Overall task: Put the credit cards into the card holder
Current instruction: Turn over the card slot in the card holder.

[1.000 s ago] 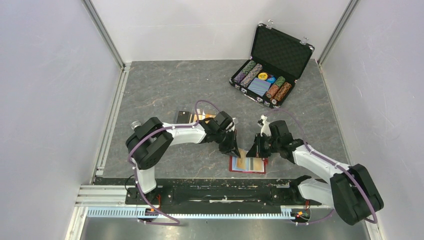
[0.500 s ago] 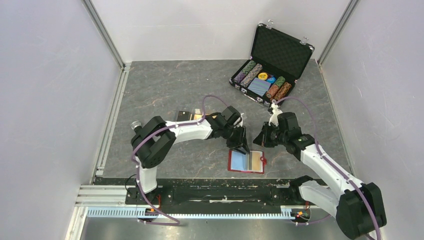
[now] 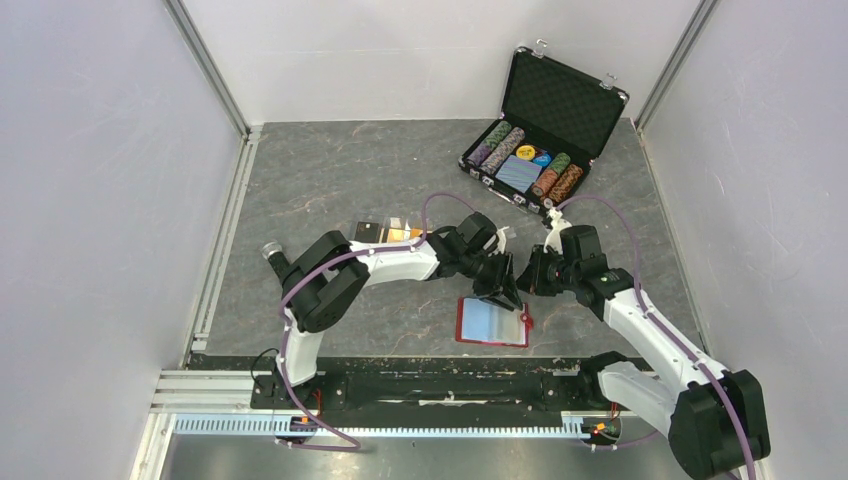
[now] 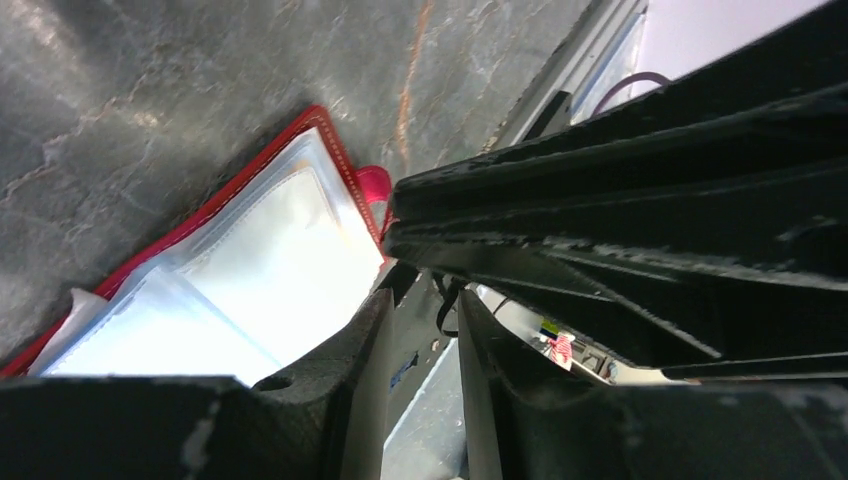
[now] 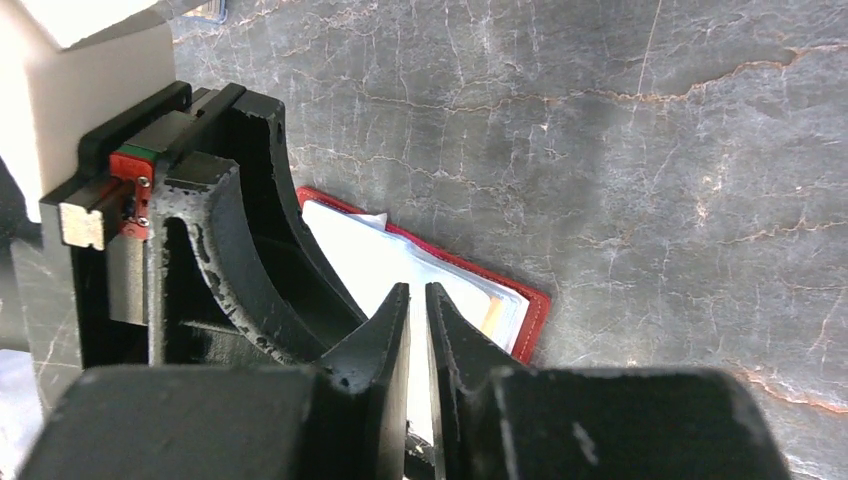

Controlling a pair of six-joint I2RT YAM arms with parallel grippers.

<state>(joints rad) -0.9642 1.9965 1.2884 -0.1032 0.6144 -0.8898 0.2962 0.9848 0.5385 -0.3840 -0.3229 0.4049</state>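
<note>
Lying at the left on the grey marbled table [image 3: 300, 190], the loose thin plastic credit cards [image 3: 385, 233] look stiff, light and slick, best pinched by an edge. Right of them, the left gripper [image 3: 503, 293] hovers at the far edge of the open red leather-like card holder [image 3: 492, 322], its jaws parted narrowly and empty. Further right, the right gripper [image 3: 527, 279] shows only a slim gap, gripping nothing. The holder's soft sleeves will likely flex under pressure.

Both arms inward, jaws slightly parted.
</note>
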